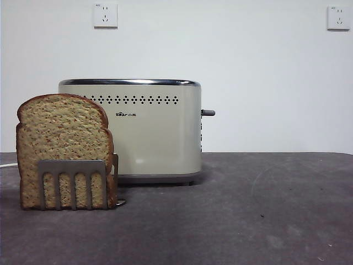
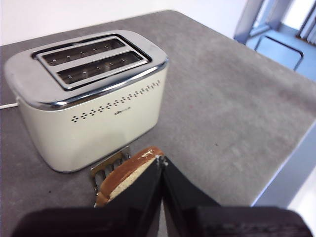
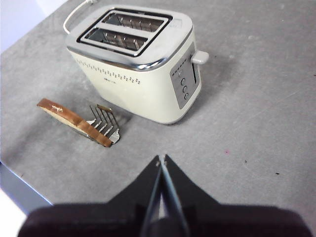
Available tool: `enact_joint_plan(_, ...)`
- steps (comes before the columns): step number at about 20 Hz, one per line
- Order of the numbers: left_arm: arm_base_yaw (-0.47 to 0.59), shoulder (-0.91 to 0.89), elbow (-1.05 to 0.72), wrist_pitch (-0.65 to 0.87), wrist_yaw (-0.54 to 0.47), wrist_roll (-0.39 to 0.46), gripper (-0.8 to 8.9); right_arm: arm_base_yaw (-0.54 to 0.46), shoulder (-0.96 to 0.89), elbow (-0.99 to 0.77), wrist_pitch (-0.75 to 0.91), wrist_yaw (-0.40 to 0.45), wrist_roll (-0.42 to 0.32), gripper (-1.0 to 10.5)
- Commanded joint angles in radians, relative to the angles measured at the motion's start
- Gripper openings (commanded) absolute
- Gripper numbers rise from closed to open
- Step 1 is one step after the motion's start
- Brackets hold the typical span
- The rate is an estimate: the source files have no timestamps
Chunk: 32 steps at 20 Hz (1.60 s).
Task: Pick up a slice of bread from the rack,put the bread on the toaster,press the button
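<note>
The slice of bread (image 1: 60, 138) stands upright in the steel rack (image 1: 74, 179) at the front left of the table, tan face toward the front camera. Behind it and to its right sits the cream toaster (image 1: 149, 132), its grey lever (image 1: 208, 112) on its right side and both slots empty (image 2: 91, 59). My left gripper (image 2: 161, 159) hovers shut high above the slice of bread (image 2: 129, 173) and rack (image 2: 109, 165), holding nothing. My right gripper (image 3: 161, 159) is shut too, high over bare table on the lever side of the toaster (image 3: 143, 64). Neither gripper shows in the front view.
A white cable (image 1: 8, 165) runs from behind the toaster off to the left. Two wall sockets (image 1: 105, 15) sit on the white wall behind. The grey table edge (image 2: 291, 153) lies beyond the toaster's lever side, with metal frame legs past it.
</note>
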Motion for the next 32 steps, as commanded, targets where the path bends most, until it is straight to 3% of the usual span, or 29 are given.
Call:
enact_joint_plan(1, -0.019, 0.008, 0.005, -0.001, 0.002, 0.048, 0.59, 0.003, -0.001, 0.002, 0.004, -0.001, -0.021, -0.1)
enact_joint_plan(2, -0.028, 0.008, 0.005, -0.001, -0.014, 0.048, 2.47, 0.003, -0.001, 0.002, 0.004, -0.001, -0.02, -0.1)
enact_joint_plan(3, -0.039, 0.008, 0.005, 0.0, -0.045, 0.05, 5.12, 0.003, -0.001, 0.002, 0.003, -0.001, -0.02, -0.1)
enact_joint_plan(4, -0.054, 0.008, 0.005, 0.005, -0.072, 0.052, 6.8, 0.003, -0.001, 0.002, 0.003, -0.001, -0.02, -0.1)
enact_joint_plan(10, -0.22, 0.095, 0.053, -0.019, -0.235, 0.195, 6.91, 0.003, -0.001, 0.002, 0.003, -0.002, -0.02, -0.1)
enact_joint_plan(19, -0.505, 0.454, 0.254, -0.069, -0.541, 0.456, 6.91, 0.003, -0.001, 0.002, 0.0, -0.002, -0.02, -0.1)
enact_joint_plan(27, -0.546, 0.715, 0.267, -0.09, -0.594, 0.525, 6.86, 0.003, -0.001, 0.002, -0.003, -0.002, -0.02, -0.1)
enact_joint_plan(32, -0.545, 0.824, 0.267, -0.099, -0.594, 0.553, 5.93, 0.003, -0.001, 0.002, -0.003, -0.002, -0.021, -0.1)
